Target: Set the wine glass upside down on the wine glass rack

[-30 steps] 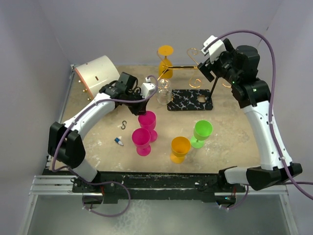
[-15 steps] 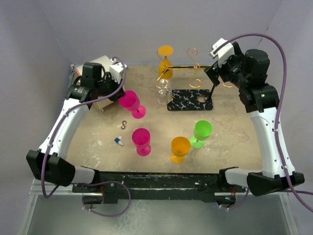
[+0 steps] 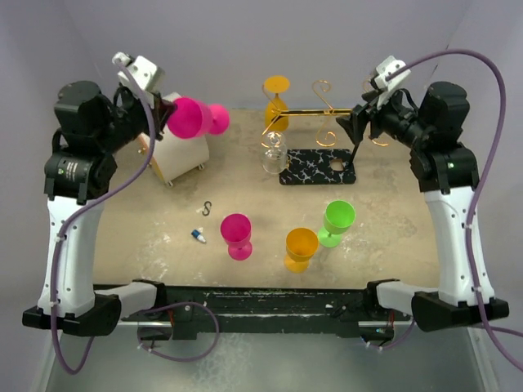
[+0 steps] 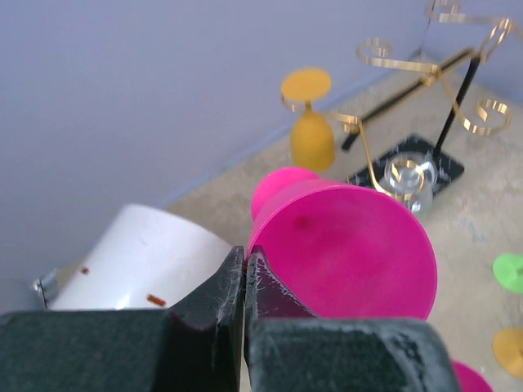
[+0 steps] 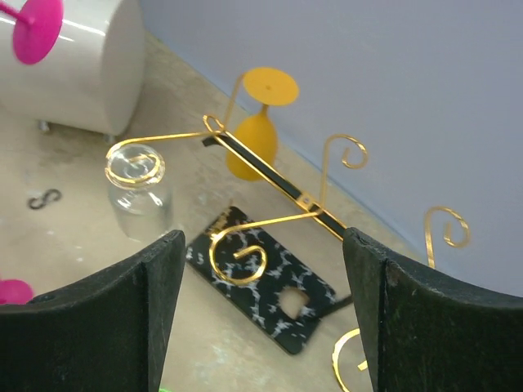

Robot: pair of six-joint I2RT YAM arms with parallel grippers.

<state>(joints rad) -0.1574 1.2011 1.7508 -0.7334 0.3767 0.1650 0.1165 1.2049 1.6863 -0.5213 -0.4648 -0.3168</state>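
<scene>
My left gripper (image 3: 157, 110) is shut on the rim of a pink wine glass (image 3: 189, 118) and holds it on its side, high above the table's far left. In the left wrist view the fingers (image 4: 245, 255) pinch the rim of the pink bowl (image 4: 343, 245). The wine glass rack (image 3: 319, 113), gold wire on a black marbled base (image 3: 319, 168), stands at the back middle. An orange glass (image 3: 276, 102) and a clear glass (image 3: 273, 153) hang upside down on it. My right gripper (image 3: 359, 122) is open and empty above the rack's right end, over the base (image 5: 270, 282).
A white cylinder (image 3: 176, 145) lies under the held glass. A pink glass (image 3: 237, 235), an orange glass (image 3: 300, 247) and a green glass (image 3: 337, 220) stand upright at the front. A small S hook (image 3: 207, 208) and a blue-white bit (image 3: 198, 236) lie left of them.
My left arm has lifted the pink glass off the table, swung it up and to the far left, and tipped it onto its side. My right gripper has drifted slightly.
</scene>
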